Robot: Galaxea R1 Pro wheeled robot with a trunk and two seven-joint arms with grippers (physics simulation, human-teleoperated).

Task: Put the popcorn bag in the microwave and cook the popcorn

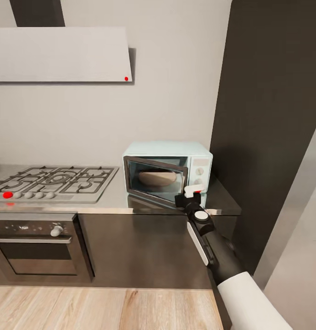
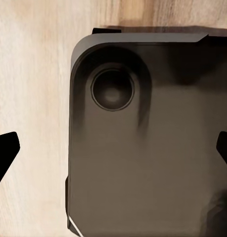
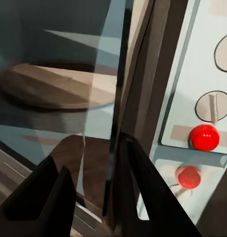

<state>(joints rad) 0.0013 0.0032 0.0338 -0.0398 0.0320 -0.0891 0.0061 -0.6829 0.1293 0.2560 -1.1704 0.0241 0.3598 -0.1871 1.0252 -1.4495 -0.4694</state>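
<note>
The right gripper (image 1: 189, 196) straddles the free edge of the microwave (image 1: 169, 170) door (image 3: 118, 123), fingers spread; the popcorn bag (image 1: 157, 178) sits inside. The left gripper (image 2: 113, 148) hangs spread over floor (image 2: 29, 98).

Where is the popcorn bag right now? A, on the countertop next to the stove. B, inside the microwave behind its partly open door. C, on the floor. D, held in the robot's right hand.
B: the popcorn bag sits inside the microwave, seen through the dark glass door, which stands slightly ajar, while the right hand is at the door's free edge near the control panel.
</note>
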